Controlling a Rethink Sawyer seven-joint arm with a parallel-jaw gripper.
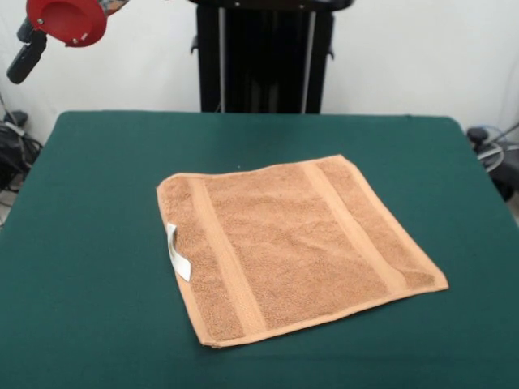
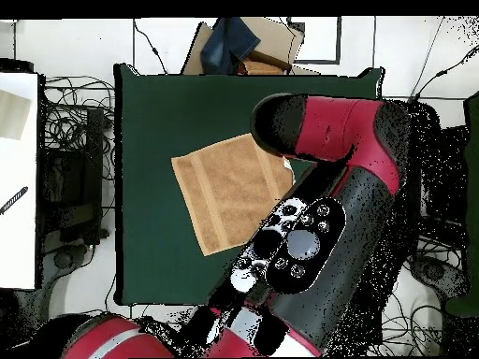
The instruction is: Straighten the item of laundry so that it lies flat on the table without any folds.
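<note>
Towel: an orange-tan terry towel (image 1: 296, 247) lies spread open near the middle of the tabletop (image 1: 97, 211), turned at an angle so its corners point toward the tabletop's edges
Towel surface: mostly flat, with light ripples across the middle; no corner is turned over in the front view
Bands: two smoother woven bands (image 1: 227, 259) run across the towel, one near each of two opposite edges
Tag: a white loop tag (image 1: 178, 253) sticks out from the towel's left edge in the front view, lying against that edge
Tabletop: covered in dark green cloth, bare all round the towel, which takes up only a small part of it
Arm: in the overhead view the red and black arm (image 2: 346, 140) reaches over the tabletop's right side and hides part of the towel (image 2: 229, 192) there; in the front view only a red rounded part (image 1: 69, 20) of it and its black fingers show at the top left corner, well above the cloth
Pincer: I cannot tell whether it is wide or narrow, since neither view shows its tips clearly
Surroundings: cables (image 2: 70, 131) lie on the floor beside the tabletop in the overhead view
</note>
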